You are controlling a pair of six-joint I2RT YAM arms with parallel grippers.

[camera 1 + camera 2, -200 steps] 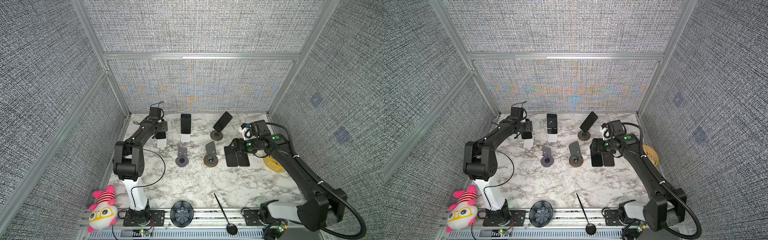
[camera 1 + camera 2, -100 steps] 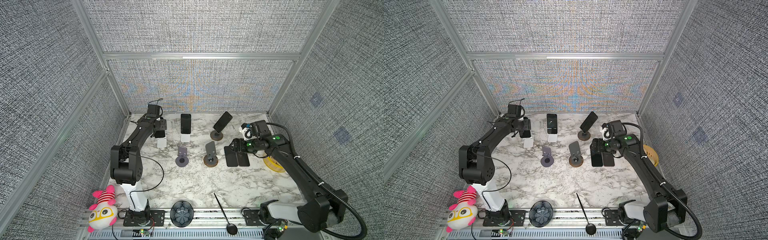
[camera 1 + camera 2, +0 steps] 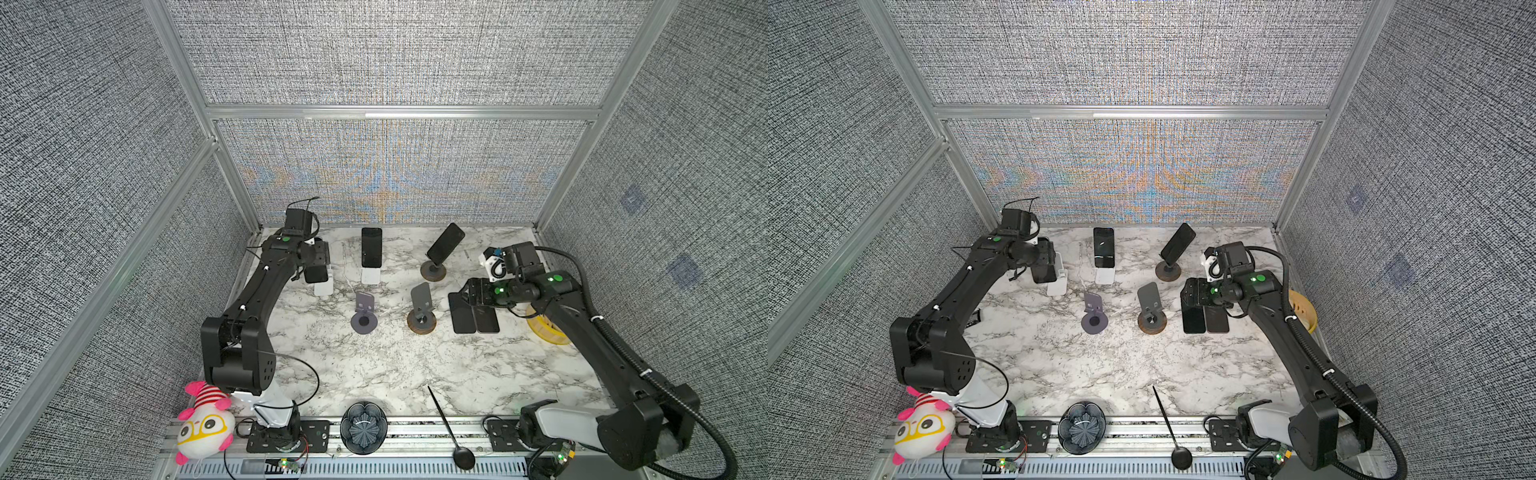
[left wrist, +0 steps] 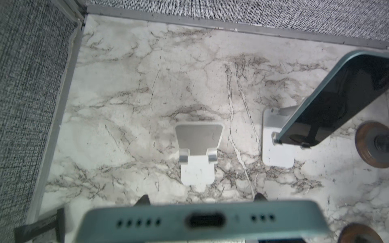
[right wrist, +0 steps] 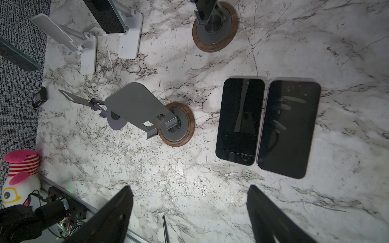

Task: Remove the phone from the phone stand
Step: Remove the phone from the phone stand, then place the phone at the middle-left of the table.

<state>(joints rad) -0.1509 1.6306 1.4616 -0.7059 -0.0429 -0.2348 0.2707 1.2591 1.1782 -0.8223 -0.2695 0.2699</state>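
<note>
Now left gripper [image 4: 202, 197] clasps phone [image 4: 204, 221] — jaws wide.

Bare marble tabletop [image 3: 374, 365] up front; behind it, closely spaced phone stands [image 3: 420, 298] and two flat phones [image 3: 464, 318].

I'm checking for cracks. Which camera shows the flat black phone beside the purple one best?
The right wrist view: the black phone lies whole and close, cracks visible at one end. Both top views show it tiny, partly behind the right gripper. The left wrist view misses it.
</note>
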